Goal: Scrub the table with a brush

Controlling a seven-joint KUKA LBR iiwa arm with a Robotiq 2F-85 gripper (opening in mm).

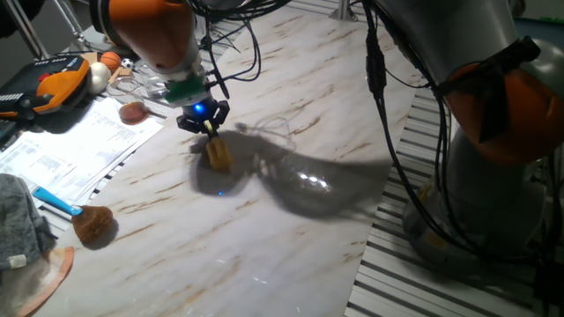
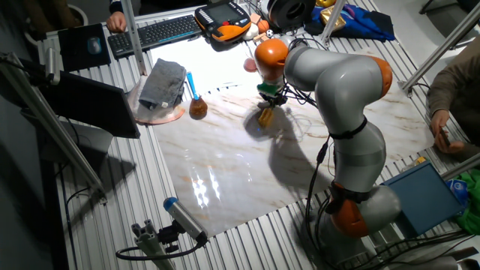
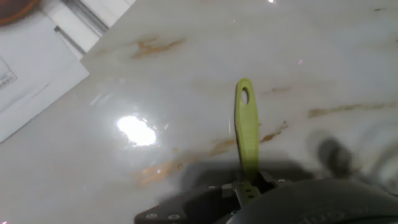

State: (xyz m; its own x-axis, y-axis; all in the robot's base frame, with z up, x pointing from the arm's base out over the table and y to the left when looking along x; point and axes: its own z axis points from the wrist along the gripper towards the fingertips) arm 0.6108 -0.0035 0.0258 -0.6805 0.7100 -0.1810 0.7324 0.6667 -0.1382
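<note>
The large glossy white marble-look table with tan streaks lies under me. My black two-finger gripper is clamped on the thin pale green stick handle of the small yellow-headed brush, whose blocky head rests on the marble so that, I judge, I can press down and scrub.

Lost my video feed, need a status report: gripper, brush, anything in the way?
Gripper shut on brush handle. Yellow head down on table. Fluffy brown brush off to one side, not in the way.
</note>
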